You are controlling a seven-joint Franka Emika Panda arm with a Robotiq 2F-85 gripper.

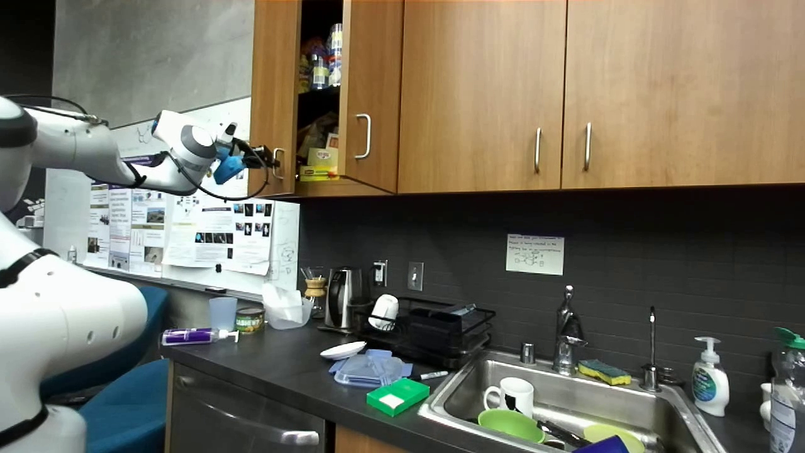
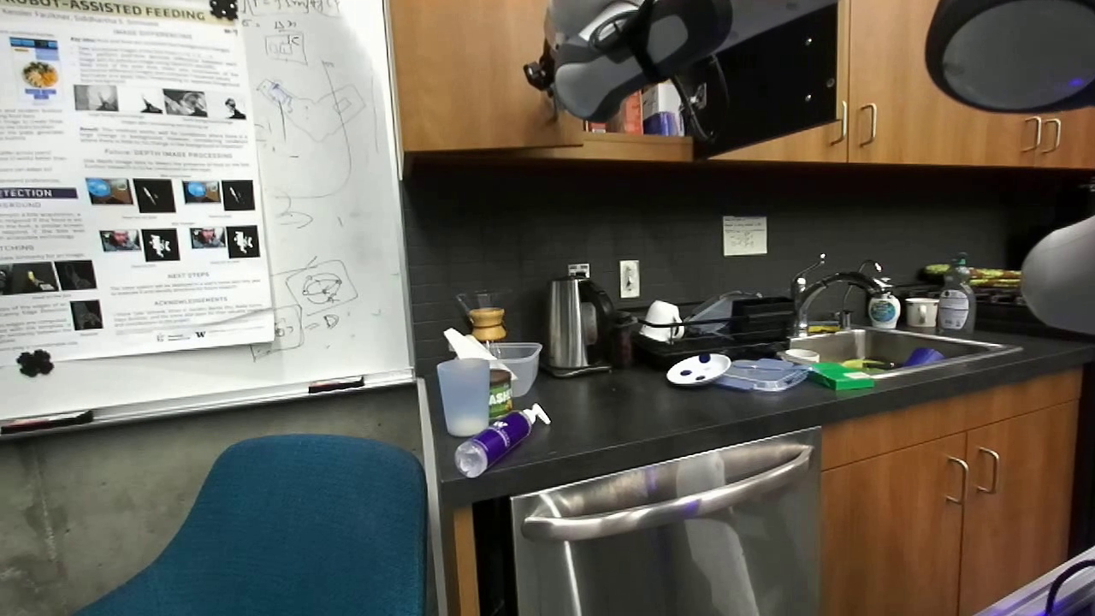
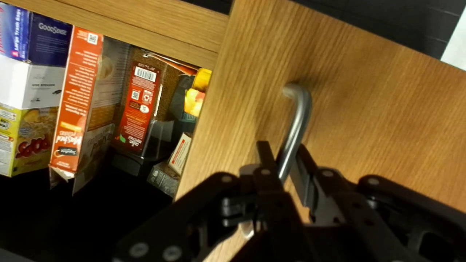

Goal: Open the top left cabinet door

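- Door [image 3: 382, 109]: left end of the cabinet [image 1: 339, 187]; flat panel, honey-brown wood grain; ajar, its free edge out from the frame.
- Handle [image 3: 305, 109]: on the door, outer face; smooth silver bar, bent at the end, standing off the wood to leave grasping room.
- End effector [image 3: 283, 147]: in front of the cabinet; black linkage, clamped about the handle from 2 sides; a grip suited, it seems, to drawing the door wider.
- Right door [image 1: 371, 94]: right of the cabinet's gap; matching grain; swung outward, so probably no concern.
- Carton [image 3: 77, 98]: inside the cabinet; orange printed card, stood on end, likely to save room.
- Kettle [image 2: 566, 325]: below the cabinet, on the dark surface [image 1: 277, 352]; brushed steel; near a wall plate [image 1: 379, 273], presumably for power.
- Mug [image 1: 383, 313]: below the cabinet; white, tipped in a black rack [image 1: 479, 343], likely draining.
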